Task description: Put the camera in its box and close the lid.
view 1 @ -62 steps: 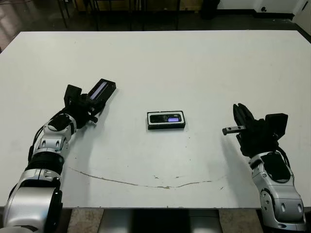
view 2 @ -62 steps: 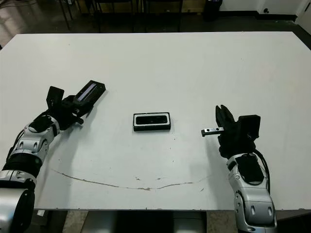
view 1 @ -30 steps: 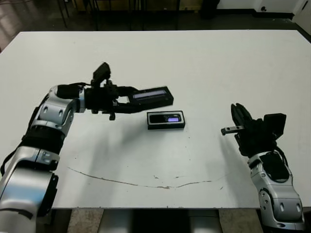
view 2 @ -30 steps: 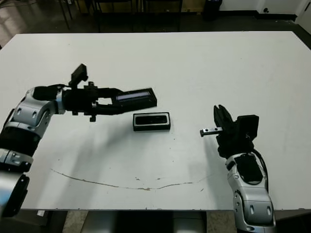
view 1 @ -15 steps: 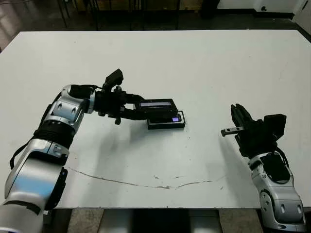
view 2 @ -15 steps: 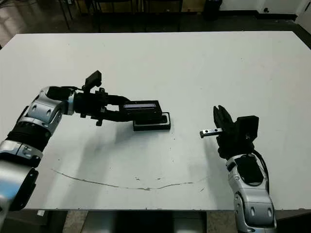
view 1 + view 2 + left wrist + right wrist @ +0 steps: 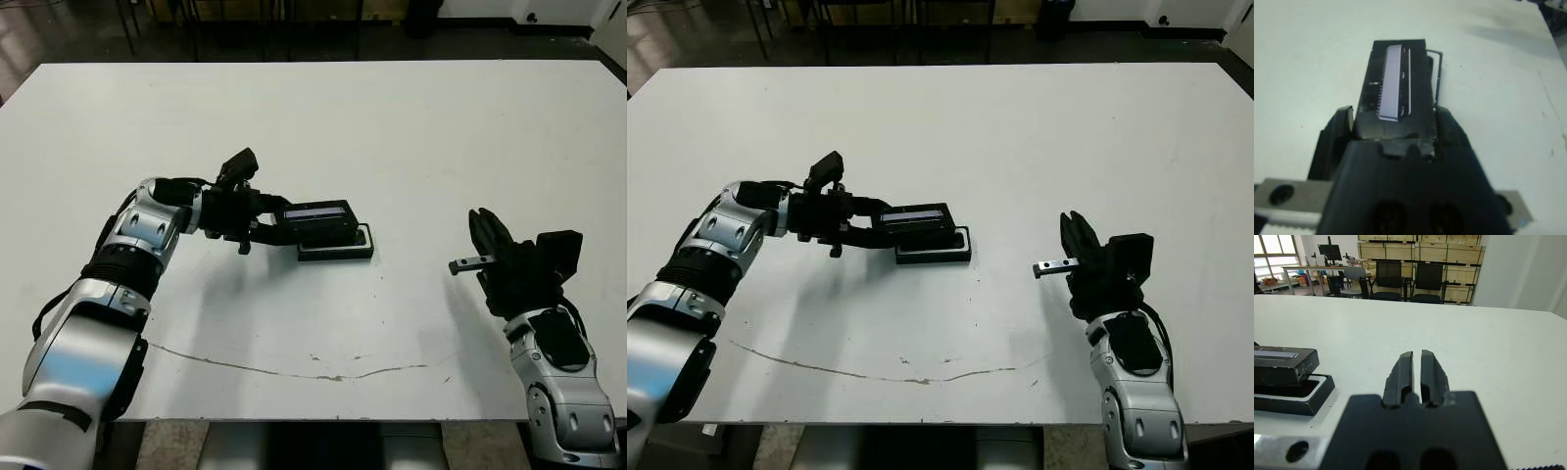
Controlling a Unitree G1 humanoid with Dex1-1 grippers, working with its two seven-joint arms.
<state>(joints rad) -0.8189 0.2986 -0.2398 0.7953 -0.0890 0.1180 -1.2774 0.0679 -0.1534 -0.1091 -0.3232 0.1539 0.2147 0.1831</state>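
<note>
**Left eye view: lid held over the box on a white table**

Left eye view shows a wide white table (image 7: 411, 127) with a thin brownish line (image 7: 294, 367) curving across its near part and a few small specks beside it. Near the table's middle sits the box (image 7: 338, 251), its white inner lining showing as a narrow strip at the right end. The camera cannot be made out from the head views, since the lid (image 7: 313, 219) covers most of the box from above.

The left gripper (image 7: 270, 227) reaches in from the left, fingers clamped on one end of the lid, which lies level with its pale stripe up. From the right wrist view the lid (image 7: 1281, 363) sits above the box (image 7: 1295, 396) and offset toward one end, with a gap between them at the open end, so it is not seated. The left wrist view shows the stripe (image 7: 1389, 81) running lengthwise away from the gripper body and a thin edge of the box (image 7: 1438, 73) beyond the lid's side.

The right gripper (image 7: 487, 235) hovers well apart, near the right edge, its two fingers (image 7: 1403, 372) pressed together and holding nothing.

Beyond the far table edge, the room holds black office chairs (image 7: 1403, 281), a desk with a monitor (image 7: 1332, 252), windows (image 7: 1273, 245), and stacked pale crates (image 7: 1420, 247) by a white wall.
</note>
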